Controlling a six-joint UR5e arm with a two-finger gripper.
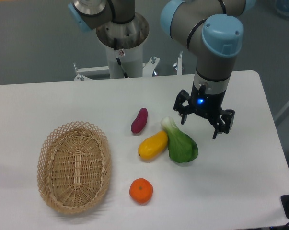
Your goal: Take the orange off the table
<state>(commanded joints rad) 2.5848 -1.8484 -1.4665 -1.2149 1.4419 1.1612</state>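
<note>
Camera view from above the large white table [63, 103]: an oval woven wicker basket [74, 166] sits at the left, its long axis running twelve to six, with nothing inside it. At about four o'clock from the basket, just beside its rim but apart, rests the small round bright-orange fruit [141, 190], dimpled top facing up; being round, it shows no clear long axis. At twelve o'clock from the orange lie an elongated yellow fruit [153, 145], a green leafy vegetable [181, 143] and a purple sweet potato [139, 120]. The black two-finger gripper [201, 122] hangs at two o'clock, fingers spread wide, gripping nothing.
</note>
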